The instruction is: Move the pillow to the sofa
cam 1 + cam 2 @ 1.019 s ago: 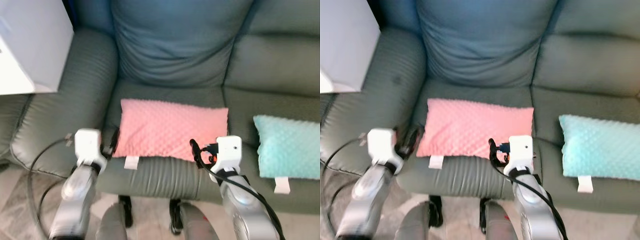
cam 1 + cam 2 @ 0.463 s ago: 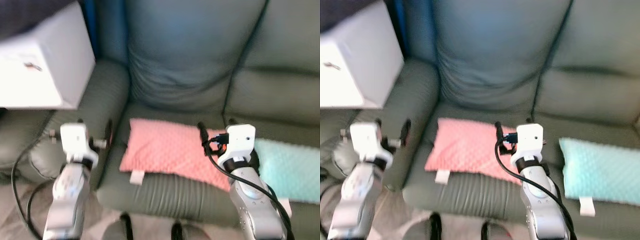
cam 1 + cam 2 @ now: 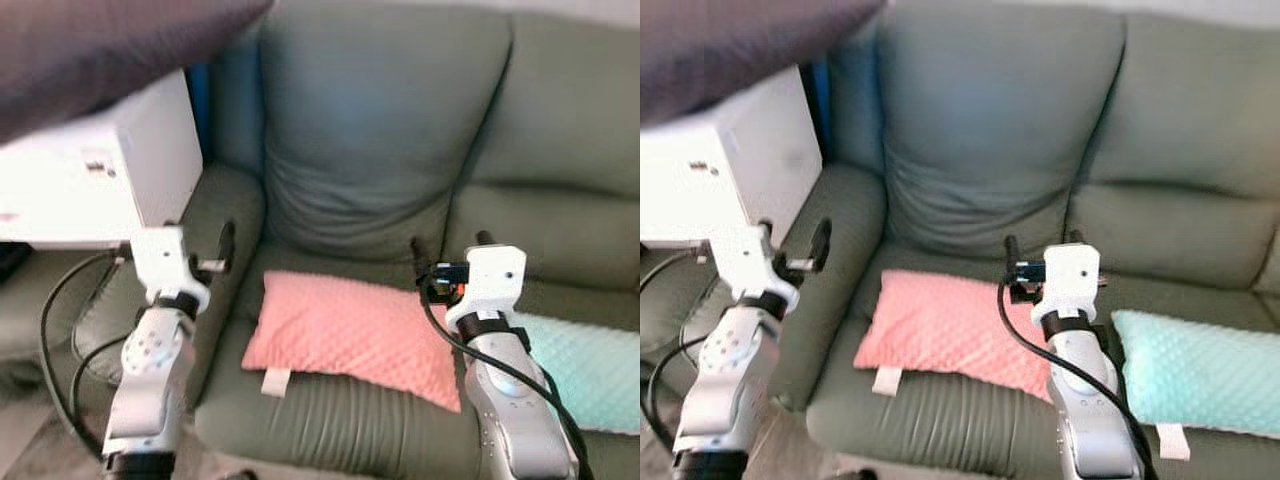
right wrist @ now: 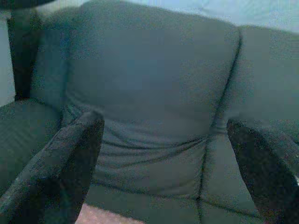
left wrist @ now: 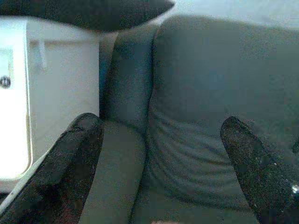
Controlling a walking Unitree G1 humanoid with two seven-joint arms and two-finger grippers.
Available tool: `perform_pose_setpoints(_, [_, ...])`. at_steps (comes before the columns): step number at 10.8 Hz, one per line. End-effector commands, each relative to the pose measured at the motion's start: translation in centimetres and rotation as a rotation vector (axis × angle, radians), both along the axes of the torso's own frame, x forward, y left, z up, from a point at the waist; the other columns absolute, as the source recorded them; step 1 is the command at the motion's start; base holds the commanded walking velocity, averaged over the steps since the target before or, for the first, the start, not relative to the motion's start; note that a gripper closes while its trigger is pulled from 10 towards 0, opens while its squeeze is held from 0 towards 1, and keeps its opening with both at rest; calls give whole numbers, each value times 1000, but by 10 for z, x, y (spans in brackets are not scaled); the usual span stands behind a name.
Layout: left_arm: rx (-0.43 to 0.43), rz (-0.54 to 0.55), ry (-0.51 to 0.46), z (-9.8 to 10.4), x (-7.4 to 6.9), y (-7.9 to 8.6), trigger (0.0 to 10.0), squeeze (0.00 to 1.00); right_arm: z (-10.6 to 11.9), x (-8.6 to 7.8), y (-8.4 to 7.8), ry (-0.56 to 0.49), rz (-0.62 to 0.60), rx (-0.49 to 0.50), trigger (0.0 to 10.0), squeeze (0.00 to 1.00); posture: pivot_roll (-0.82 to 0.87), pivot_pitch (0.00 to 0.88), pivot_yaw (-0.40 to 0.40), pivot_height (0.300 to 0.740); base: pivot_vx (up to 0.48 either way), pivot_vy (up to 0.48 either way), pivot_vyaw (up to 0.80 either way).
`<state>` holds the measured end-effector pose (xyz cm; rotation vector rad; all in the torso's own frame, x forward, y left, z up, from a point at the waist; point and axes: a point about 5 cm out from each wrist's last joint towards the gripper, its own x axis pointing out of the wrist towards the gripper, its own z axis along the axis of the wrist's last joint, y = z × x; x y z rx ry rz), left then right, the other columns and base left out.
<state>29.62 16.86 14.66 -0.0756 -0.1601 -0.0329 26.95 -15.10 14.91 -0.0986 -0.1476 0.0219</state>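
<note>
The pink pillow lies flat on the seat of the grey-green sofa, with a white tag at its front edge. My left gripper is held up over the sofa's armrest, left of the pillow, open and empty. My right gripper hovers above the pillow's right end, also open with nothing between its fingers. Both wrist views look past the spread black fingers at the sofa's back cushion.
A teal pillow lies on the seat to the right of the pink one. A white box-like cabinet stands left of the armrest, with a dark purple cushion-like shape above it. Black cables hang from my left arm.
The camera has tilted up, showing more of the backrest. Both grippers have lifted from the pillow's front corners to above the seat; the pink pillow stays on the sofa.
</note>
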Motion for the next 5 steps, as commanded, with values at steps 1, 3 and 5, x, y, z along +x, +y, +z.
perform_pose_setpoints(1, [4,11,-10,2,2,-1,10000,1000,10,1,-5,-44,-26,8,10000,0,-101,0,-21,740,0,0,0])
perform_pose_setpoints(3, [30,49,3,1,4,1,10000,1000,11,2,-4,-50,-34,13,10000,0,-101,0,-21,740,0,0,0])
perform_pose_setpoints(5, [35,54,2,2,5,0,10000,1000,13,3,-3,-57,-36,29,10000,0,-98,0,-22,740,0,0,0])
